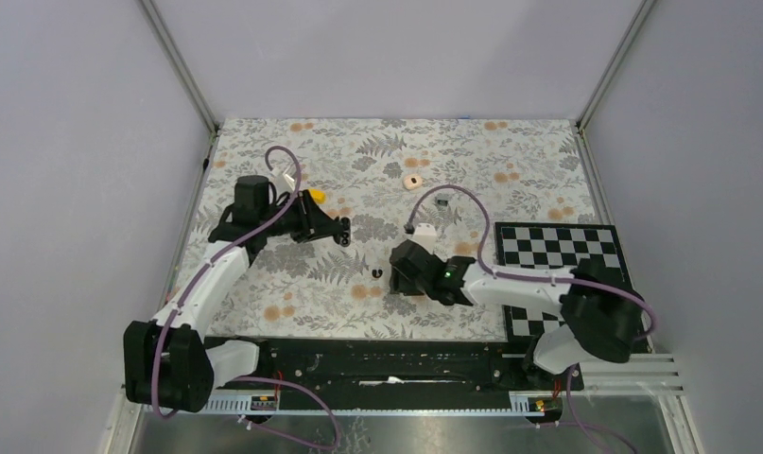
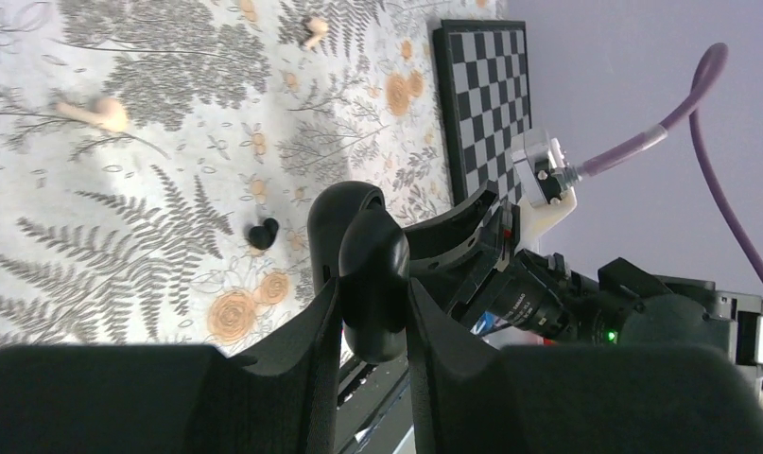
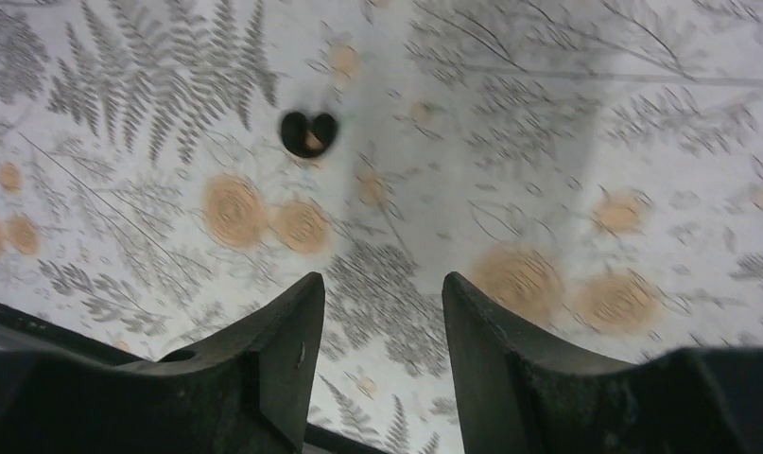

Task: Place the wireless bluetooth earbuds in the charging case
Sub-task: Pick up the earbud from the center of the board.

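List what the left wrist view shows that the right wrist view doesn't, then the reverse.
Left wrist only: the left tool shut on the charging case, the checkerboard and the right arm. Right wrist only: the right tool, open with nothing between its fingers. Both: the black earbuds lying on the floral cloth.

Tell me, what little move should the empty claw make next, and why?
Probably ease the right gripper forward, then down. Its jaws stand open and empty, and the tiny black bean-shaped earbuds lie on the floral cloth ahead of the gap, while the left gripper grips the glossy black charging case.
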Motion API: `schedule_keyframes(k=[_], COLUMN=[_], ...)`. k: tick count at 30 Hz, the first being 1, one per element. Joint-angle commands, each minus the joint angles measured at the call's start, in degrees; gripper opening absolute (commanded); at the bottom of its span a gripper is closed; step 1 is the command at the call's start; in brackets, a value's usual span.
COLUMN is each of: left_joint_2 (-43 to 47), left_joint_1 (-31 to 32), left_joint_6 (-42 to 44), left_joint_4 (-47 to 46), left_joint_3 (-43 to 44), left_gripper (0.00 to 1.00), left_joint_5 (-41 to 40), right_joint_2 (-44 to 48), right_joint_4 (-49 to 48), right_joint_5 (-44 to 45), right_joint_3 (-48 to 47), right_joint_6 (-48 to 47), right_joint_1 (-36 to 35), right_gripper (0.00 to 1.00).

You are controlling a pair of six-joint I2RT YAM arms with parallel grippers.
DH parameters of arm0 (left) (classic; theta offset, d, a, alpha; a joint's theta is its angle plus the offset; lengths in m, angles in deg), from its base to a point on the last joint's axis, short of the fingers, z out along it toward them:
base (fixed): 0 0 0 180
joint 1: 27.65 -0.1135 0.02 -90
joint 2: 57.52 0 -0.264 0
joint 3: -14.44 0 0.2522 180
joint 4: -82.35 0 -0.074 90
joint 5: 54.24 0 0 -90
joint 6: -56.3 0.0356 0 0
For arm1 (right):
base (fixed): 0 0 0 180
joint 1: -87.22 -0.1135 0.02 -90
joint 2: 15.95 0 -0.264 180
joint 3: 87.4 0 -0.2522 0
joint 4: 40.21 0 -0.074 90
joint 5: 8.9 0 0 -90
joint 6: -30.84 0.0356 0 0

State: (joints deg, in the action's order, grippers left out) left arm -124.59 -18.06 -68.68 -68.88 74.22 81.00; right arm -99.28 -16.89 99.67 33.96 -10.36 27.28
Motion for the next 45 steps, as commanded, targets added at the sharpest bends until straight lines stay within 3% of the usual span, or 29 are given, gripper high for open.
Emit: schedule_keyframes(k=[1, 8, 16, 45], left_joint_2=[2.12, 5.86, 5.89, 5.93], left_joint_1=[-3.22, -6.58, -6.94, -6.95], left_joint_6=[2.72, 0.52, -0.07, -0.39], left_joint_4=[2.76, 1.79, 0.69, 0.16], left_joint_3=[0.06, -2.09, -2.86, -3.73], left_gripper=[0.0, 0.0, 0.0, 0.0], left_joint_5=[-0.82, -1.36, -0.64, 1.14], right_joint_2=[-7.45, -15.69, -23.06, -28.94], right_joint_4=[-4.29, -1.7, 1.37, 3.07], right_joint_5=[-1.29, 2.08, 2.43, 2.28], right_joint_3=[-8.11, -15.34, -22.59, -27.85], right_joint_6=[-2.73, -2.15, -2.96, -9.7], right_joint_1=[-0.67, -0.88, -0.88, 3.77], right_gripper=[0.55, 0.35, 0.28, 0.3])
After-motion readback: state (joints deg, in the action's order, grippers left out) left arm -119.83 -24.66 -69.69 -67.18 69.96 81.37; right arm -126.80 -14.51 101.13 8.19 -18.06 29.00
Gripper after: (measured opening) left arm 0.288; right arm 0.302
